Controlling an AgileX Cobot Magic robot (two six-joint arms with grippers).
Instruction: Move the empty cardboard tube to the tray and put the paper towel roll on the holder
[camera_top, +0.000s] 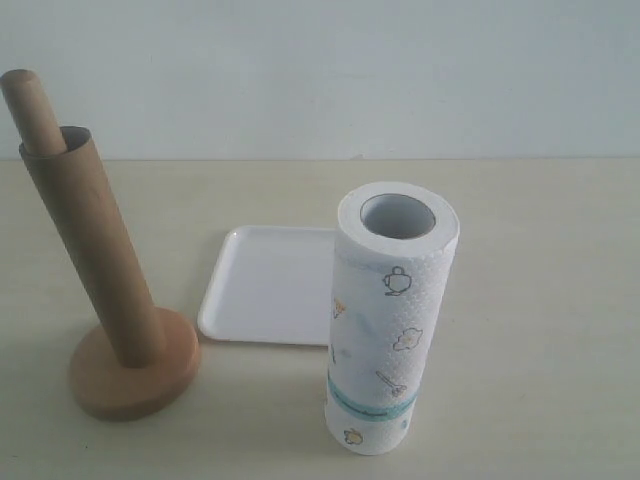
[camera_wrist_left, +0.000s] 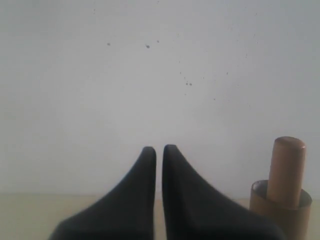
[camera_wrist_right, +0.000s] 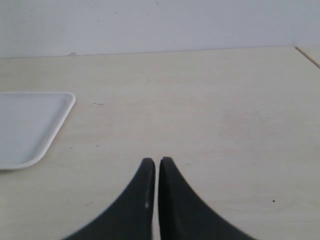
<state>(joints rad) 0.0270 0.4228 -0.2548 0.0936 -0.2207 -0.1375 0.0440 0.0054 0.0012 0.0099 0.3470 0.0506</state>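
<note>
pale wooden table (camera_top: 540, 330) against a plain white wall (camera_top: 350, 70), with both grippers well apart from the things on it. the left gripper (camera_wrist_left: 159, 148) has its two black fingers drawn almost together, only a thin slit between them and nothing in it, and it points at the wall. the right gripper (camera_wrist_right: 157, 160) is closed the same way, holding nothing, above bare tabletop. neither one shows in the exterior view.

near the left gripper stands the cardboard tube (camera_wrist_left: 280, 212), slipped over the dowel of the holder (camera_wrist_left: 289, 165). the dowel's rounded tip pokes out of the tube's open end. a rounded corner of the tray (camera_wrist_right: 30, 125) lies near the right gripper, not touching it.

in the exterior view the tray lies flat mid-table. the holder, with the tube resting on its round base, stands at about 8 o'clock from the tray, just beside its edge. the paper towel roll (camera_top: 390, 320) stands upright on the table at about 4 o'clock from the tray, hollow core up and teal band near its foot. it hides the tray's near corner, so i cannot tell whether they touch.
</note>
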